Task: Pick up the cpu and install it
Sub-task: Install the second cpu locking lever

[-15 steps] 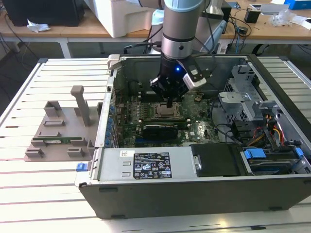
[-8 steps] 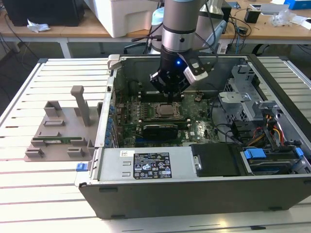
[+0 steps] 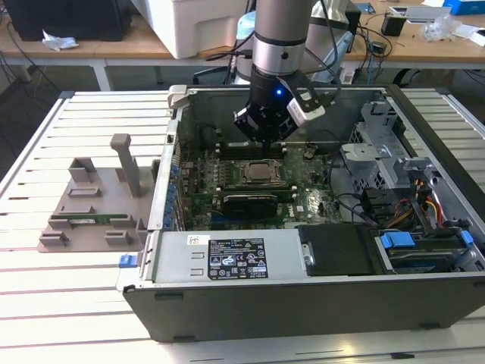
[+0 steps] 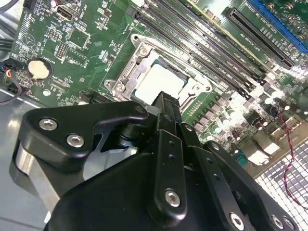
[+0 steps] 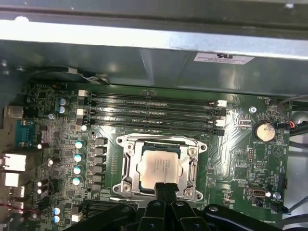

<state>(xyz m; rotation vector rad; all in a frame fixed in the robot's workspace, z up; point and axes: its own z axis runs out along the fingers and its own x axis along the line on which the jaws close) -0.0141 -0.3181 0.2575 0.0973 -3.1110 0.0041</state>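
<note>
Cpu (image 5: 159, 165) lies flat in the socket (image 5: 126, 163) on the motherboard (image 5: 236, 144), seated for install; hand (image 5: 165, 186) hovers just above its edge, fingers pressed together, holding nothing.

silvery square cpu (image 5: 159, 166), flat in socket

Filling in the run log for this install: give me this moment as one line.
end effector: shut, empty, above socket | cpu: seated in socket | motherboard: inside case
</note>
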